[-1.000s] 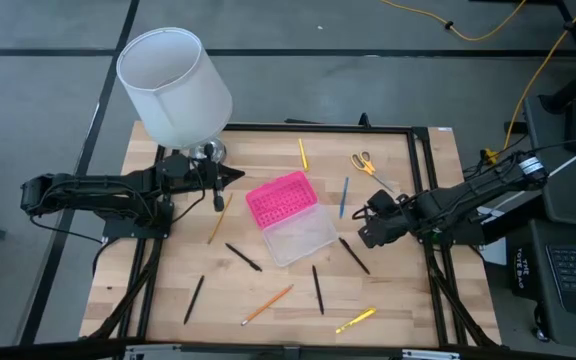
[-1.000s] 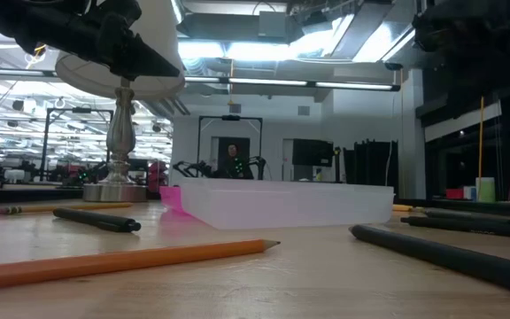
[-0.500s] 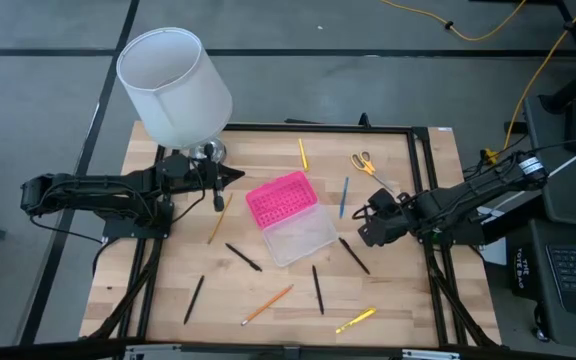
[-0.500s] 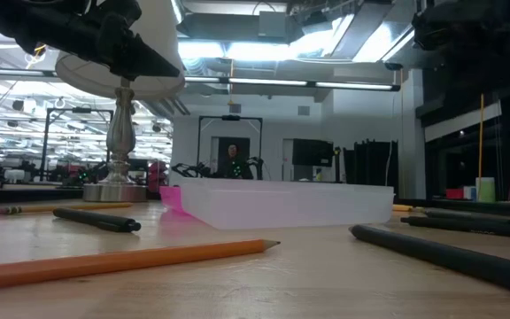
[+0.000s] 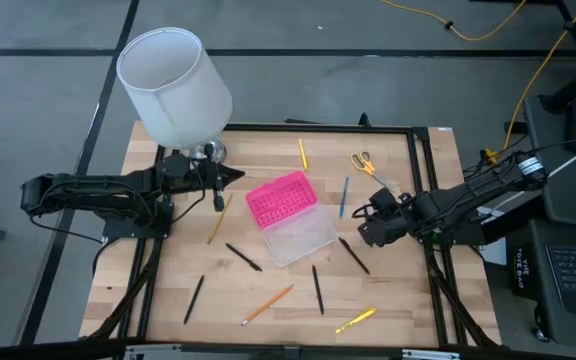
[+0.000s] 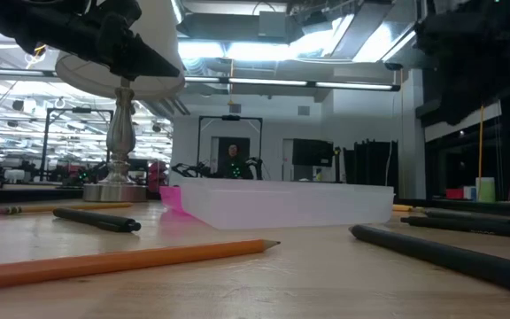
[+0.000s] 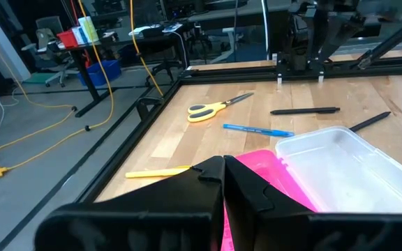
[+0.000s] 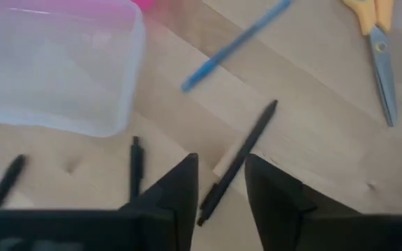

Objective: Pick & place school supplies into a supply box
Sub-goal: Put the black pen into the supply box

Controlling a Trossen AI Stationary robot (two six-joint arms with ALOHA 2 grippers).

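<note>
Right wrist view: black pen (image 8: pixel 237 162) between parted fingers (image 8: pixel 176 192).

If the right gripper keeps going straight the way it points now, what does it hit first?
Most likely the black pen lying between the right gripper's open fingers, with the table under it. Height above it is unclear.

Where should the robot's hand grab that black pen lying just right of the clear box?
Probably mid-barrel, from straight above. The black pen lies flat and apart from the box, and the right hand is open, its fingers on either side of the thin barrel.
</note>
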